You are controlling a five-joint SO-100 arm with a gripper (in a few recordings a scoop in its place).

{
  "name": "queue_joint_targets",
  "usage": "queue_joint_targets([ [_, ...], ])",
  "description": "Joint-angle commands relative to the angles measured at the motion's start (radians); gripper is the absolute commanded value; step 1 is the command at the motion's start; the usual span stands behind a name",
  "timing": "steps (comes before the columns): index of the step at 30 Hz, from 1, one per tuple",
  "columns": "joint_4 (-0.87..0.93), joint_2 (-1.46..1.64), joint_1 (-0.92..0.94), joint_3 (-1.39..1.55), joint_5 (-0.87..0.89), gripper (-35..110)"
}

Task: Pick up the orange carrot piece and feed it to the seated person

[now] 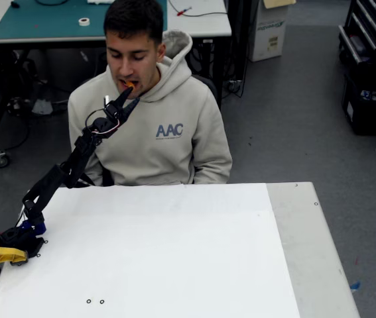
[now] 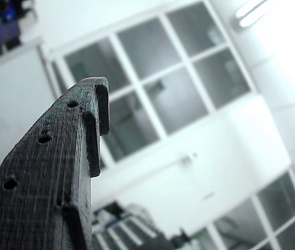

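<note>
In the fixed view, the black arm (image 1: 68, 169) rose from its base at the left edge of the white worktop (image 1: 174, 252), near the front left corner, and stretched up and away past the far edge. Its pincer (image 1: 127, 91) was raised to the face of the seated person (image 1: 149, 112), who sat just behind the far edge in a beige hoodie with blue "AAC" lettering. The orange carrot piece (image 1: 129, 84) sat at the pincer's tip, right at the person's open mouth. The fingers were partly open, with the piece at the very end. A yellow plastic part (image 1: 0, 254) lay beside the arm's base at the left edge of the worktop. Behind the person stood another table with a green mat (image 1: 48, 20) and a small roll of tape (image 1: 83, 21) on it.

In the wrist view, one black printed finger (image 2: 48, 172) of the pincer ran up from the lower left corner, its ridged inner face turned right. Behind it, blurred, were a large grid of window panes (image 2: 163, 78) and a bright ceiling light (image 2: 254, 13). From this view I could not tell how far the pincer stood open.
</note>
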Motion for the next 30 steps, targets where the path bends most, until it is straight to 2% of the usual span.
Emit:
queue_joint_targets([
  [1,-0.014,0.038,0.008,-0.071,-0.006,39],
  [6,-0.014,0.041,0.006,-0.018,-0.005,33],
  [15,-0.015,0.212,0.012,0.304,-0.003,-5],
  [18,-0.015,0.319,0.006,0.457,-0.003,0],
  [30,-0.028,0.730,0.003,1.129,-0.002,-3],
])
